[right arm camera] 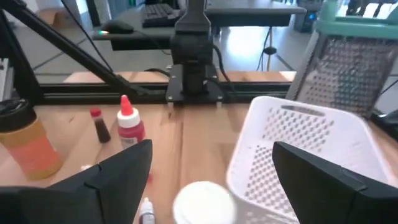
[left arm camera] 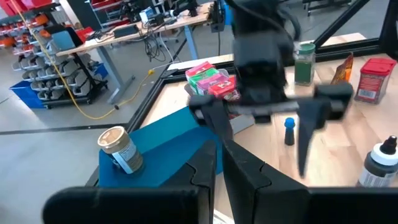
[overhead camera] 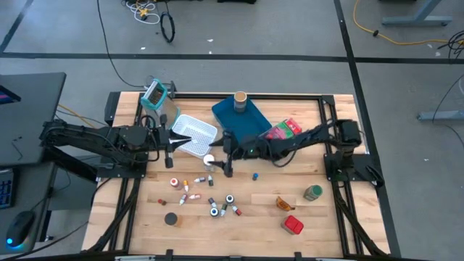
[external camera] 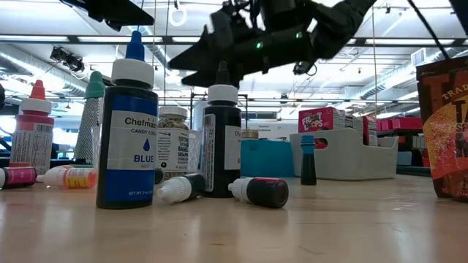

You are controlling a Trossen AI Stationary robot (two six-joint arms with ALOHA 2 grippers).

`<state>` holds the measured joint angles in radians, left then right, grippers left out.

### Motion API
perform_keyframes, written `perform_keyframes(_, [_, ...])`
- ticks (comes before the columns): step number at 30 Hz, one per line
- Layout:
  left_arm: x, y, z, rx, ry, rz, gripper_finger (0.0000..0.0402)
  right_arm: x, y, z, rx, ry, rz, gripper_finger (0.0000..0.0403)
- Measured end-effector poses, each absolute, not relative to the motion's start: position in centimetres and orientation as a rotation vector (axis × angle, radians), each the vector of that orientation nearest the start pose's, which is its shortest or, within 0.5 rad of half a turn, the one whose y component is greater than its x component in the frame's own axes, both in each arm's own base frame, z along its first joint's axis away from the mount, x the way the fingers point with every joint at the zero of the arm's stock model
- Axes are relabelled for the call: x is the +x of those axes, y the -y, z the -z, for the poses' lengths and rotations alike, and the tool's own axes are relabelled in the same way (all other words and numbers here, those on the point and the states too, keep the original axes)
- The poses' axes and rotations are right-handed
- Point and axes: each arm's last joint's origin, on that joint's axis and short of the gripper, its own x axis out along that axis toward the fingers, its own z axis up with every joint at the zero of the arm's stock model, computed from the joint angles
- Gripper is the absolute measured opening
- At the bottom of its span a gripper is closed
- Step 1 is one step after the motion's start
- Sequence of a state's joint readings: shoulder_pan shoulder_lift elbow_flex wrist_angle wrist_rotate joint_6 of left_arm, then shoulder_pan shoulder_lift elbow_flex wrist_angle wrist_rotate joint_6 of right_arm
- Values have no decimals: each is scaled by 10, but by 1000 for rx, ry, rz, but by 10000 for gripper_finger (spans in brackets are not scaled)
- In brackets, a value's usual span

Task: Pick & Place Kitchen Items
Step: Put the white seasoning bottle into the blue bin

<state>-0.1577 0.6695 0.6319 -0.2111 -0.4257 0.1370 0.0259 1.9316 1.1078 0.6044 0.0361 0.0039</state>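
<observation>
While only the right gripper hovers spread, nearest bottle (external camera: 127,131) reads "Chefmaster… BLUE".

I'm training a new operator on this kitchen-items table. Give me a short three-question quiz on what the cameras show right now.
1. True or false: the gold-lidded jar stands on the blue tray.
2. Multiple choice: the right gripper, beside the white basket, is A) open, B) shut on a bottle, C) shut on nothing.
3. Short answer: what colour is the tin at the lower right of the high view?

Key: 1 true; 2 A; 3 red.
</observation>
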Motion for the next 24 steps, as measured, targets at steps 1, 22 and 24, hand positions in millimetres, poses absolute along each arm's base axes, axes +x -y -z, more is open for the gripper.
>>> perform_keyframes(1, [151, 12, -295, 204, -257, -250, 33, 420, -13, -184, 6, -211, 28, 343])
perform_keyframes(22, [151, 12, -295, 164, -252, -255, 33, 432, -12, -138, 50, -290, 104, 316])
perform_keyframes(24, [151, 12, -295, 164, -252, -255, 33, 432, -11, -138, 73, -288, 87, 296])
